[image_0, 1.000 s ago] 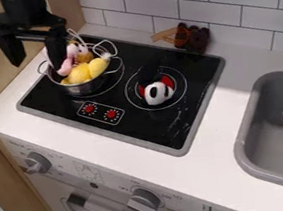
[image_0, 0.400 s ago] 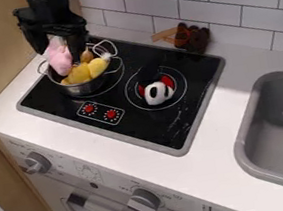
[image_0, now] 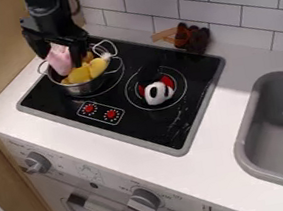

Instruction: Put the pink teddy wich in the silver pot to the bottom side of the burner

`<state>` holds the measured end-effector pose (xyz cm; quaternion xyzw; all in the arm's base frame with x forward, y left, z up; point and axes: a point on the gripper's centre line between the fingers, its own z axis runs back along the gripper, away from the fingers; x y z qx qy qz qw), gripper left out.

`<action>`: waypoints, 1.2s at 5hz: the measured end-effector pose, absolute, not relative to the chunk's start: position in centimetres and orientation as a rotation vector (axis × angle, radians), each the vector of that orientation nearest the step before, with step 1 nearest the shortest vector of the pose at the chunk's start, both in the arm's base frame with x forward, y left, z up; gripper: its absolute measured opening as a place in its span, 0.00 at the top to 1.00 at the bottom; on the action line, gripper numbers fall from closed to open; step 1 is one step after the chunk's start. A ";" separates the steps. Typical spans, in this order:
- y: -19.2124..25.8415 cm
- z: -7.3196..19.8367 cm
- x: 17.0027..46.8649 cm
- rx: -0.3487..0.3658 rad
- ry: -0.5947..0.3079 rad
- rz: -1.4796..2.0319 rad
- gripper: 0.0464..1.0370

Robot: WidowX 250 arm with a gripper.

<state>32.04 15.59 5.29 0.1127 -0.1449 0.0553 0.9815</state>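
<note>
My claw (image_0: 61, 61) is open at the pink teddy (image_0: 60, 63) at the silver pot (image_0: 86, 88), so the grasp isn't done yet; gripping it, lifting clear and placing at the burner's (image_0: 151, 126) bottom side are left.

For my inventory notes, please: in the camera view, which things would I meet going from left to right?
Left oven knob, silver pot, black-and-white toy, dark brown toy, gray sink.

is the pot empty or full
Full: yellow pieces sit heaped in the pot, some up above its rim
</note>
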 end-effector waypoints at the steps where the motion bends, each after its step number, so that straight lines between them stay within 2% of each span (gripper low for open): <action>1: 15.6 4.7 32.7 0.242 -0.318 0.113 0.04; 3: 15.6 4.0 33.8 0.252 -0.384 0.109 0.06; 4: 15.6 4.0 33.8 0.245 -0.387 0.124 0.15; 6: 15.0 3.6 33.0 0.172 -0.344 0.126 0.71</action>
